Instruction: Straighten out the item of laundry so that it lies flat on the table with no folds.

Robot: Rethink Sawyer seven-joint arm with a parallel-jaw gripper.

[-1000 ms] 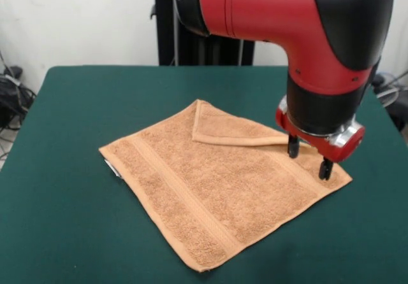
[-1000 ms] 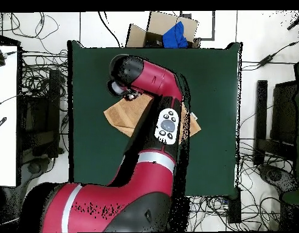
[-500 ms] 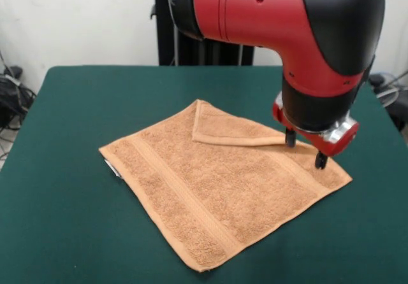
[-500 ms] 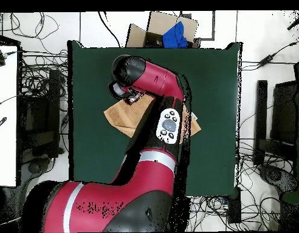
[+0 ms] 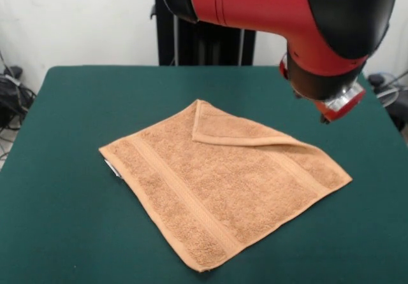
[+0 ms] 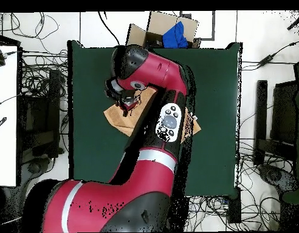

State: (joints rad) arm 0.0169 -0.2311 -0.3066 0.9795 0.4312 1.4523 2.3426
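Terry-cloth, orange-tan, the towel [image 5: 220, 185] lay mid-worktop [image 5: 76, 106], roughly square, its far corner folded over. Above its right corner hung the hand [image 5: 328, 109], lifted clear, grip state unclear.

1 orange-tan towel [image 5: 223, 185] lies at the centre of the front view, with 1 corner folded over near the middle of the frame. It rests on 1 dark green table [image 5: 76, 106]. 1 red and black robot arm [image 5: 280, 10] crosses the top of the frame, carrying 1 gripper [image 5: 331, 109] at upper right. In the overhead view, 1 cardboard box [image 6: 155, 27] sits at top centre, holding 1 blue item [image 6: 175, 35].
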